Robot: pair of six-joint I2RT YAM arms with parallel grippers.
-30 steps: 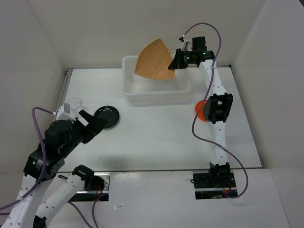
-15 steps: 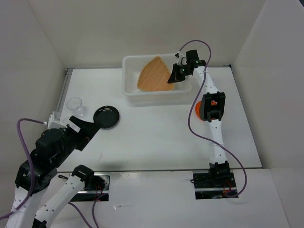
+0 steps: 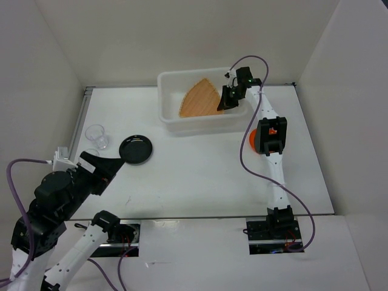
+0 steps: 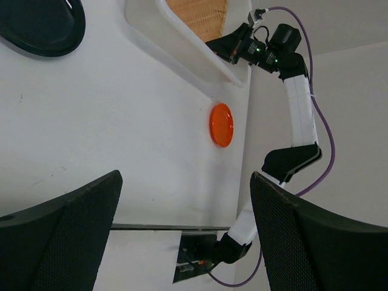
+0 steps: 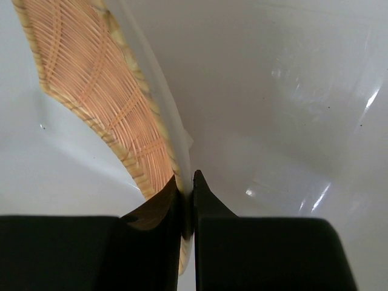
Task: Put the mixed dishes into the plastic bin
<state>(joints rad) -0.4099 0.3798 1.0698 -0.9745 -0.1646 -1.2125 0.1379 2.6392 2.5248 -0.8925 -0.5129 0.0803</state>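
Two arms work over a white table (image 3: 200, 182) closed in by plain white walls on three sides. At far left, two clear cups (image 3: 97, 136) stand just beside each other near the table's left edge. The black plate (image 3: 136, 149) lies flat to their right. The left gripper (image 3: 102, 166) hangs near the plate's near side with its jaws spread wide and nothing between them. It touches neither the plate nor the cups.

Toward the far middle sits the plastic bin (image 3: 200, 125), its long side running left to right. Inside it is the woven tray (image 3: 200, 100), tilted rather than flat. Its broad curved edge is turned to the left and its narrower end points right, toward the right gripper (image 3: 229, 100). That gripper reaches in over the bin's right end and is pinched tight on the tray's rim, as the right wrist view shows. Whether the tray's low edge touches the bin floor we cannot tell.

Right of the bin, the orange plate (image 4: 221, 124) lies on the table, partly hidden by the right arm in the top view.
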